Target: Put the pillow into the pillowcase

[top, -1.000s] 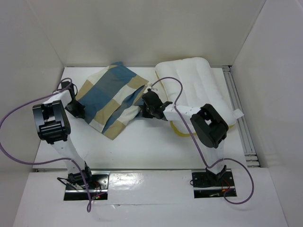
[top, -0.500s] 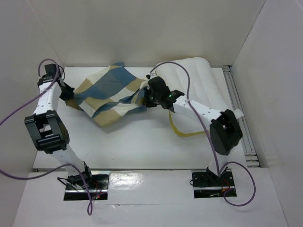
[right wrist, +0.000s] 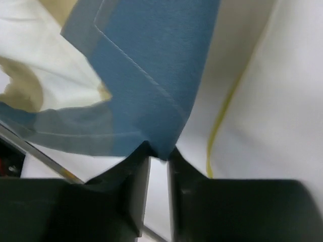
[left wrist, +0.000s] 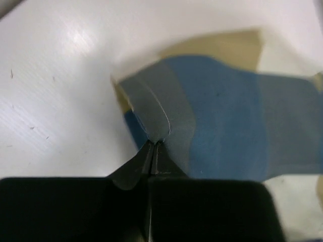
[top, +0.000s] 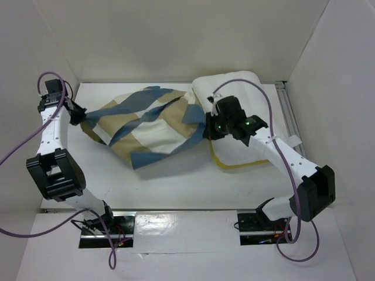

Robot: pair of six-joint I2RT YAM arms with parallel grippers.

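The pillowcase (top: 152,126), in blue, tan and cream blocks, hangs spread wide between my two grippers above the table. My left gripper (top: 82,115) holds its left corner; in the left wrist view the gripper (left wrist: 154,143) is shut on the grey-blue hem of the pillowcase (left wrist: 227,111). My right gripper (top: 208,130) hovers over the left edge of the white pillow (top: 246,96). In the right wrist view this gripper (right wrist: 160,154) stands a narrow gap apart, a blue corner of the pillowcase (right wrist: 151,65) resting at its tips. The pillow (right wrist: 272,101) with its yellow band (right wrist: 222,121) lies just beyond.
White walls close in the table at the back and both sides. A metal rail (top: 307,175) runs along the right edge, beside the pillow. Purple cables (top: 17,146) loop off both arms. A white tag (top: 295,140) sticks out of the pillow's right side.
The left gripper went back and left, the right gripper moved right over the pillow, and the pillowcase was pulled wide between them. The right jaws have parted slightly.
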